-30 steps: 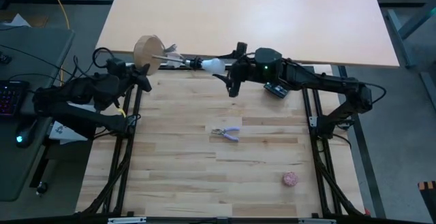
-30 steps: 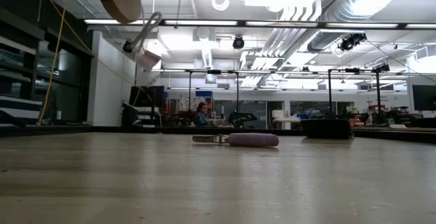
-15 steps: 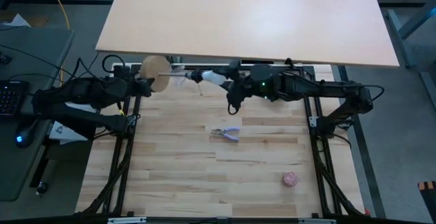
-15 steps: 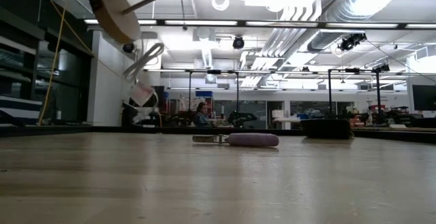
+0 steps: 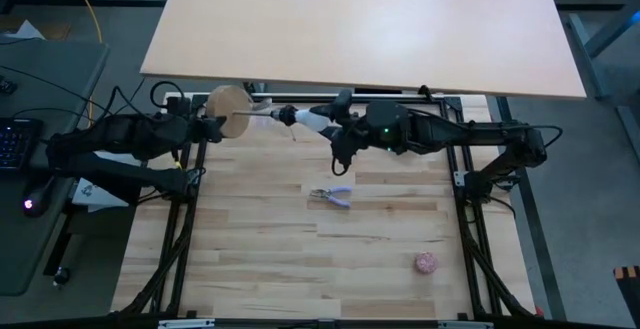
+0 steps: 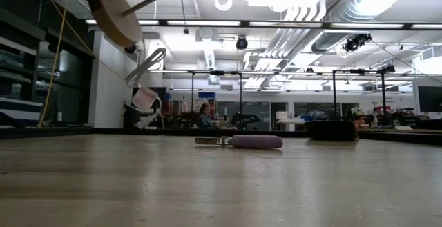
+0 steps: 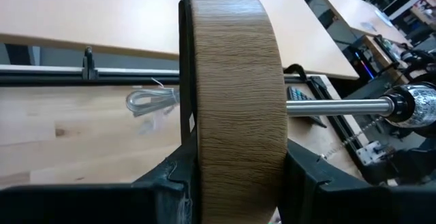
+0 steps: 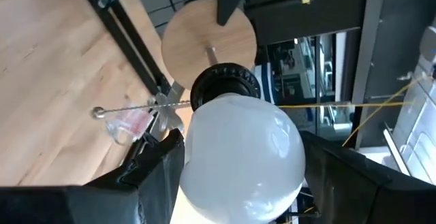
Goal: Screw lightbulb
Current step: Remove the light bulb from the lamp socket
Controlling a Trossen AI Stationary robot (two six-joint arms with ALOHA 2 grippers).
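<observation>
The white lightbulb [image 8: 242, 156] is up in the air above the table's far part, with my right gripper [image 8: 238, 183] shut on it. Its narrow end points into the black socket [image 8: 225, 88] of a small lamp. How far in it sits is hidden by the bulb's head. The socket ends a thin metal stem [image 7: 334, 106] that runs level from a round wooden disc [image 7: 235, 101]. My left gripper [image 5: 212, 121] is shut on that disc. From above, the disc [image 5: 228, 111], socket [image 5: 285, 115], lightbulb [image 5: 315, 121] and right gripper [image 5: 338, 127] line up left to right. My left gripper pinches the wooden disc by its two flat faces, one finger [image 7: 170, 176] on each side, at the rim [image 7: 235, 163]. It holds the disc on edge, clear of the table, the stem sticking out level toward the right arm. My right gripper pinches the lightbulb's round head [image 8: 197, 163] between its two fingers, coming level from the table's right, along the bulb's axis. The bulb is lifted clear, its narrow end toward the socket.
Purple-handled pliers [image 5: 332, 195] lie mid-table and a pinkish ball [image 5: 426, 262] near the front right. A pull chain [image 8: 136, 108] and a looped cord with a tag [image 6: 143, 99] hang from the lamp. A pale tabletop [image 5: 360, 29] stands beyond the far edge.
Both grippers have brought lamp and bulb toward the table's near edge and a little lower. Both wrists rolled, and the disc tipped, so the stem slants more in the low view. Neither grip changed.
</observation>
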